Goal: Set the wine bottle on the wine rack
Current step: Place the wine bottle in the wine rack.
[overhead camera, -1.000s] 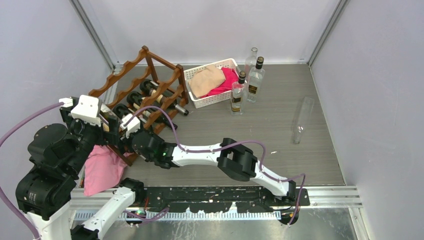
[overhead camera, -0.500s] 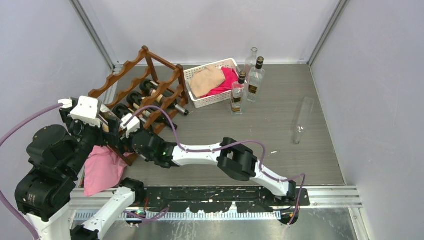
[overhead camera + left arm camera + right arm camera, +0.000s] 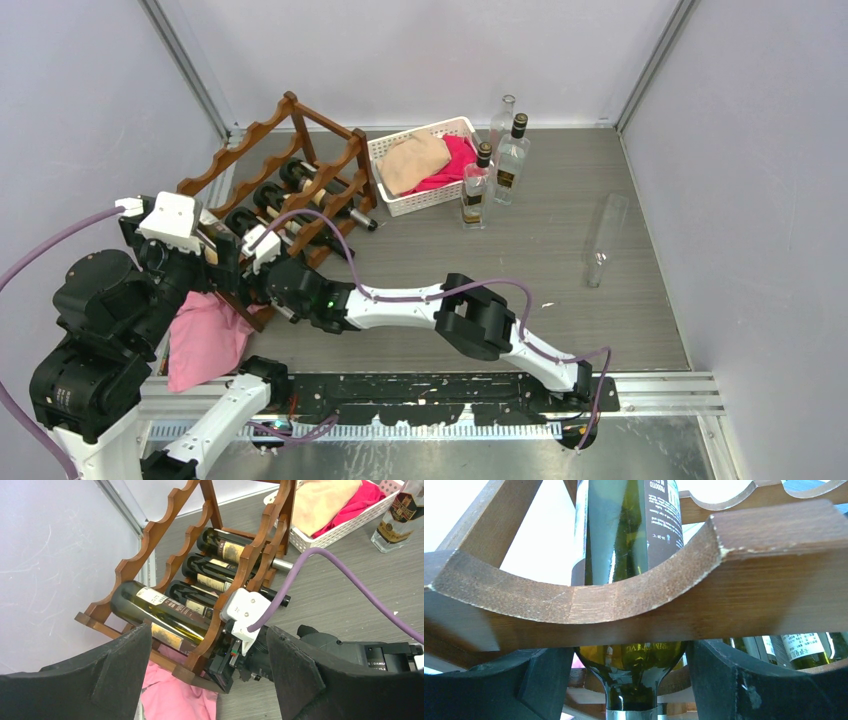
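**Inspector:** Where is the wine bottle lying?

**Operator:** The wine bottle [image 3: 629,525] is lying on its side in the wine rack [image 3: 624,605]. It is resting across the scalloped rails of a low tier, in the end cradle nearest my bases. Three other bottles [image 3: 212,577] are lying beside it.

**Inspector:** And your tools?

**Operator:** My right tool [image 3: 630,680] is sitting at the neck end. Its fingers are on either side of the neck. Whether the fingertips are touching the shoulder or gripping the glass, I cannot tell. My left tool [image 3: 207,630] is hovering above the rack, fingers spread wide, holding nothing.

**Inspector:** Anything else?

**Operator:** A pink cloth [image 3: 175,700] is lying on the surface [image 3: 340,595] at the rack's near corner.
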`<state>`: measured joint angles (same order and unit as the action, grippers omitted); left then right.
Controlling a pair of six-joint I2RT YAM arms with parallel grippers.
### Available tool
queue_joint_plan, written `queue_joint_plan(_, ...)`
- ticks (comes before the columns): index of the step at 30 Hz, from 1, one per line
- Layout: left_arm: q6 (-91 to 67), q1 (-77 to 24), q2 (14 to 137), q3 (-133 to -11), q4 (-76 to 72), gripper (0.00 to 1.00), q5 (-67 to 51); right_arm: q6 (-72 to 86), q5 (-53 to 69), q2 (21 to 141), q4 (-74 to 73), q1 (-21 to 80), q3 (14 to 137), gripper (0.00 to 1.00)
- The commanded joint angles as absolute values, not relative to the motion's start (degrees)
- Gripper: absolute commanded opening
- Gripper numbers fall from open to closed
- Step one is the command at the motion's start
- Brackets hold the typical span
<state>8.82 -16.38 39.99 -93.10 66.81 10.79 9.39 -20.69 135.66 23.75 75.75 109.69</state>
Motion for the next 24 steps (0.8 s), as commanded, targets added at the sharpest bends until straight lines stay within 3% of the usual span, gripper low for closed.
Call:
queue_joint_plan(1, 4.7, -16.3, 40.1, -93.3, 66.1, 0.84, 11.6, 12.8, -20.9, 132.3, 33.8, 73.8, 111.4, 0.63)
queue_joint_plan(7, -4.6, -16.3, 40.1, -91.9, 65.6, 0.85, 13.8, 14.2, -19.5, 132.1, 31.6, 73.7, 111.8, 0.72)
queue_joint_plan(24, -7.9, -16.3, 40.4, -92.5, 65.4, 0.85, 14.7, 16.3, -19.5, 131.2, 28.2, 73.2, 111.4, 0.81)
